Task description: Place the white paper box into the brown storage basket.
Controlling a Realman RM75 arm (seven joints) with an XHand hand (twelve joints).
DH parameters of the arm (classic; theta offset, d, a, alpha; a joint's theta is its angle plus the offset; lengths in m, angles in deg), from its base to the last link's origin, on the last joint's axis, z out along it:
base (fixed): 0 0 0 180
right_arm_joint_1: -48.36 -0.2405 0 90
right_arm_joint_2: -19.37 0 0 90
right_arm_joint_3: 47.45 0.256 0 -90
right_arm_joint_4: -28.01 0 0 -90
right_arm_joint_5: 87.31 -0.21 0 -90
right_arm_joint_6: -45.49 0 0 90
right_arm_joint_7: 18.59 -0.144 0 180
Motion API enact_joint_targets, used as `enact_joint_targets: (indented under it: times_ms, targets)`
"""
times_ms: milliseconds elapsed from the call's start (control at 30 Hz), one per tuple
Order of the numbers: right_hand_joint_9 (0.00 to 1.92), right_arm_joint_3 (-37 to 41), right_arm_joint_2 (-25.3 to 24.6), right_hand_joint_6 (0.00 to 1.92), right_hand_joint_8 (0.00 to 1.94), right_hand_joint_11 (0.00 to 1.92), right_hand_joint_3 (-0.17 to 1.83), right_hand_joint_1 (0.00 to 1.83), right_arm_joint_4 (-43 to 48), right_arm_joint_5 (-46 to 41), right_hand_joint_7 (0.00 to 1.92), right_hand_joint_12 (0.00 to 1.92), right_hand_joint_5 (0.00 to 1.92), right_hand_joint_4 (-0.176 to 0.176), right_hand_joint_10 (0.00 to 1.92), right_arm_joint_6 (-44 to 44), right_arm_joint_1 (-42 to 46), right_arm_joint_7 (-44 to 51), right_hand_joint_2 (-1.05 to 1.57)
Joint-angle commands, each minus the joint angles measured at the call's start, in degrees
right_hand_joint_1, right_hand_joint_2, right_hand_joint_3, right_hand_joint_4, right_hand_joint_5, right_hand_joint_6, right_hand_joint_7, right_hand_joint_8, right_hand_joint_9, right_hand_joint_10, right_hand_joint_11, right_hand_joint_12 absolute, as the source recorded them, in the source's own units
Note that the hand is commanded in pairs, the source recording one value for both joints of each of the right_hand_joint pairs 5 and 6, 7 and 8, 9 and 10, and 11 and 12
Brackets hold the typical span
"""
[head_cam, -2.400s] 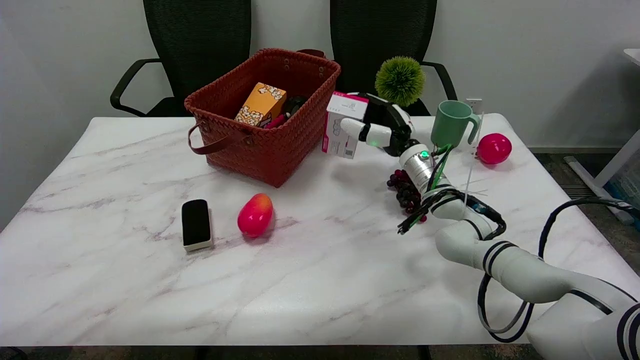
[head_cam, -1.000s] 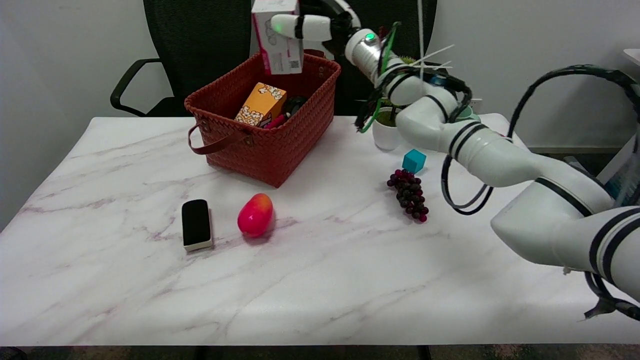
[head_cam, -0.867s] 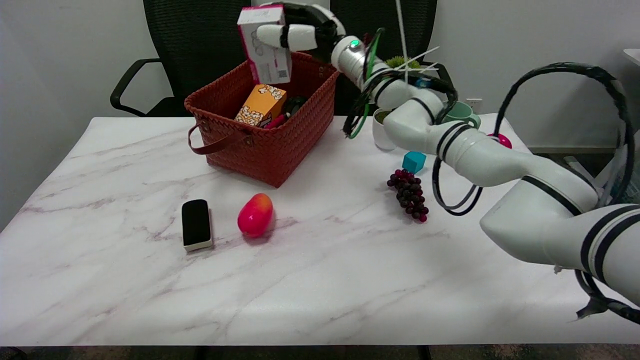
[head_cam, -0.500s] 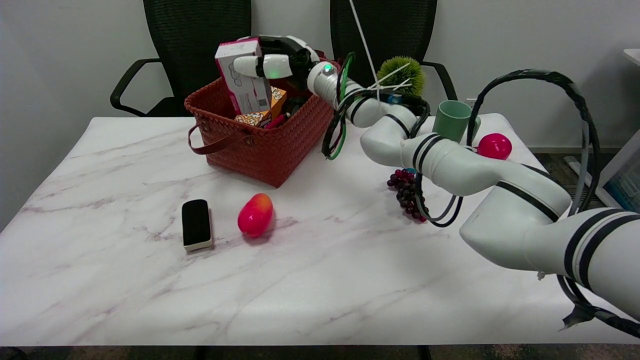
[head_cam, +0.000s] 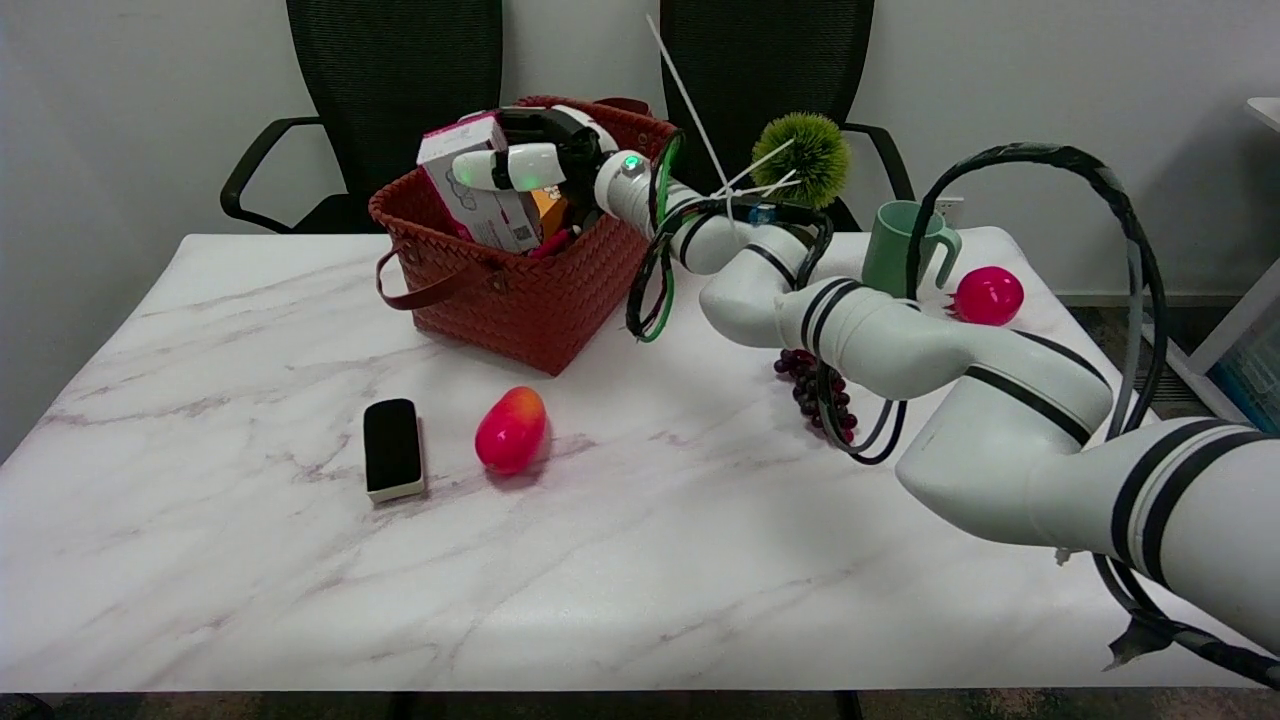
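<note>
White paper box (head_cam: 478,195) is tilted, its lower end dipping inside the brown storage basket (head_cam: 520,290) at the tabletop's 12 o'clock; my right hand (head_cam: 535,160) clamps it from the side. I'm in the lowering step, I reckon — next: settle it, then spread the fingers

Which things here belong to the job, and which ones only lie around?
Belong to the job:
white paper box
brown storage basket
right hand, holding the box

Only lying around:
black eraser
red mango
grapes
green mug
red ball
green plant
</note>
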Motion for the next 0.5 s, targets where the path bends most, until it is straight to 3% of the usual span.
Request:
enact_joint_targets:
  times_ms: [33, 100, 267, 433, 500]
  targets:
    - [0.26, -0.5, -1.8, 0.48, 0.36, 0.25, 0.95, 1.34, -2.5, 4.6, 0.36, 0.25, 0.48, 0.000, 0.26, 0.0, -0.7, -0.3, 0.08]
    - [0.23, -0.5, -1.7, 0.31, 0.29, 0.22, 0.96, 1.33, -2.4, 4.6, 0.29, 0.22, 0.31, 0.000, 0.23, 0.0, -0.4, -0.3, -0.04]
    - [0.20, -0.4, -1.6, 0.10, 0.25, 0.12, 0.96, 1.31, -2.3, 4.6, 0.25, 0.12, 0.10, 0.000, 0.20, -0.4, -0.3, -0.3, -0.22]
    - [0.15, 1.9, -0.1, 0.04, 0.24, 0.00, 0.96, 1.30, -0.4, 4.5, 0.24, 0.00, 0.04, 0.000, 0.15, -2.5, 1.0, 0.1, -0.27]
    - [0.16, 3.7, 3.0, 0.08, 0.25, 0.00, 0.87, 1.30, 4.4, 4.5, 0.25, 0.00, 0.08, 0.000, 0.16, -3.1, 2.6, 0.3, -0.23]
